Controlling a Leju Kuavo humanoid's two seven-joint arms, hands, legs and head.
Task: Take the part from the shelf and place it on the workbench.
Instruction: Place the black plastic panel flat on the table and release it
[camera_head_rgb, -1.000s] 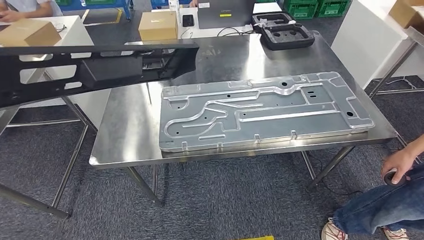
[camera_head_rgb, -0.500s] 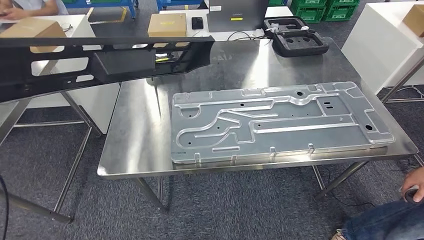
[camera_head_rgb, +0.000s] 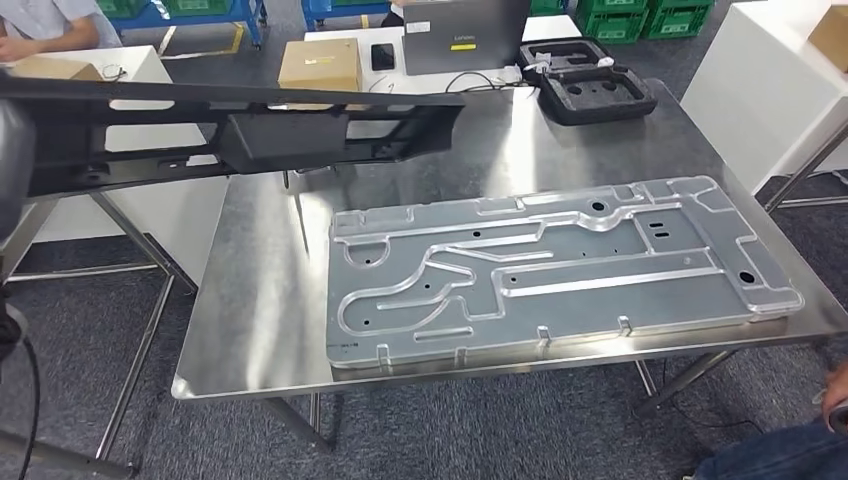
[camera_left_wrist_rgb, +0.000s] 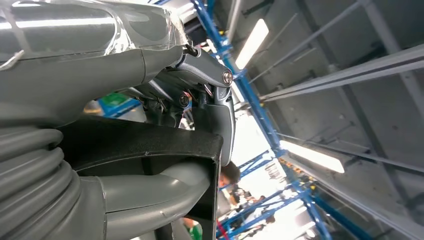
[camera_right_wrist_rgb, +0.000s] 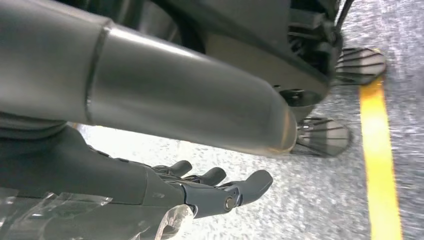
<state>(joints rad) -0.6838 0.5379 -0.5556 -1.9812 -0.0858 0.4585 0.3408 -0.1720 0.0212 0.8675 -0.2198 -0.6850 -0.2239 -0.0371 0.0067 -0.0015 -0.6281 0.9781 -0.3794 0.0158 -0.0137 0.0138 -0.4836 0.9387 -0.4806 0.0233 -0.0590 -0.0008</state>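
The long black part (camera_head_rgb: 240, 135) hangs level above the far left of the steel workbench (camera_head_rgb: 260, 300), its right end reaching over the tabletop while its left end juts out past the table's left edge; the left hand (camera_left_wrist_rgb: 150, 150) is clamped around it, thumb under and fingers over, though the close wrist view leaves the firmness of that grasp hard to judge. The right hand (camera_right_wrist_rgb: 200, 192) hangs loose and holds nothing, fingers apart, low over the floor. To set the part down well, it should probably be carried further right and lowered flat, either onto bare steel beyond the grey metal plate (camera_head_rgb: 560, 265) or squarely on it, keeping clear of the laptop (camera_head_rgb: 462, 35) and black foam tray (camera_head_rgb: 585, 75) at the far edge
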